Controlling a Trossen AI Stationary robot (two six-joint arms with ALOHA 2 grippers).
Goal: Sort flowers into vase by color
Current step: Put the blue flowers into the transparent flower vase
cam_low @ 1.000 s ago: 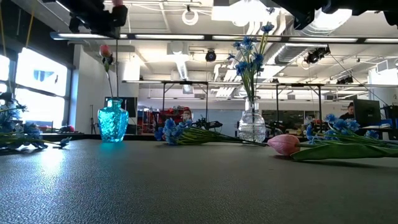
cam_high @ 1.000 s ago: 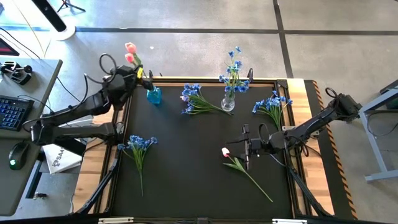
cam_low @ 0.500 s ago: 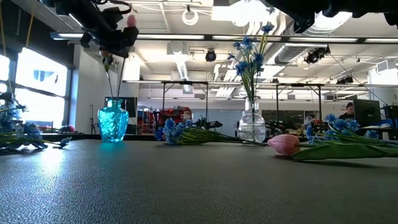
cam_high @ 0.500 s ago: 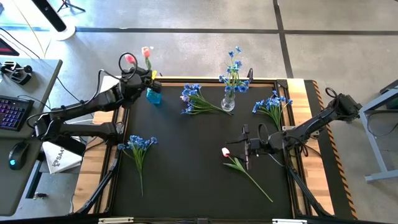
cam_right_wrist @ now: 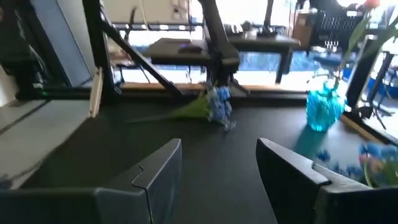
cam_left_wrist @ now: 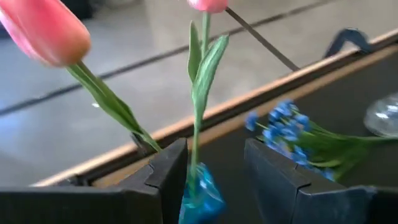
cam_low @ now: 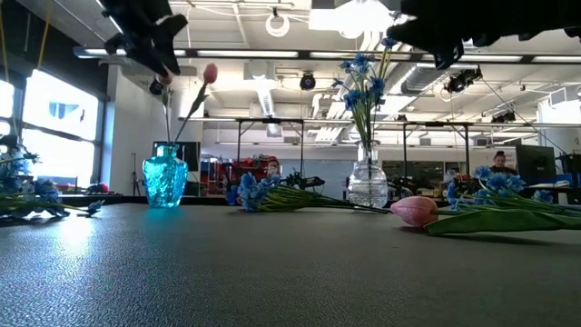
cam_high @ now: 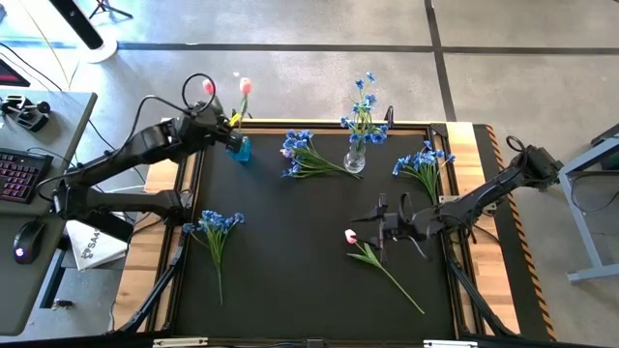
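High view | left arm (cam_high: 145, 155) reaching blue vase (cam_high: 238, 148) | jaws apart

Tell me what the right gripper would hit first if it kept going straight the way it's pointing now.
Probably nothing close: the right gripper is open over bare mat, aimed toward a blue flower bunch lying farther ahead, though depth is hard to judge.

1. The table mat (cam_low: 272, 272) is black and matt, with a fine pebbled grain that catches the light.
2. The table's border (cam_high: 488, 164) looks like pale bare wood.
3. The blue vase (cam_low: 164, 180) is glossy, faceted, see-through glass or plastic.
4. The clear vase (cam_low: 368, 182) is shiny and ribbed.
5. The left gripper's fingers (cam_left_wrist: 165, 177) look like dark matt plastic, smooth with moulded edges.
6. The tulip (cam_left_wrist: 46, 31) petals look smooth and waxy.
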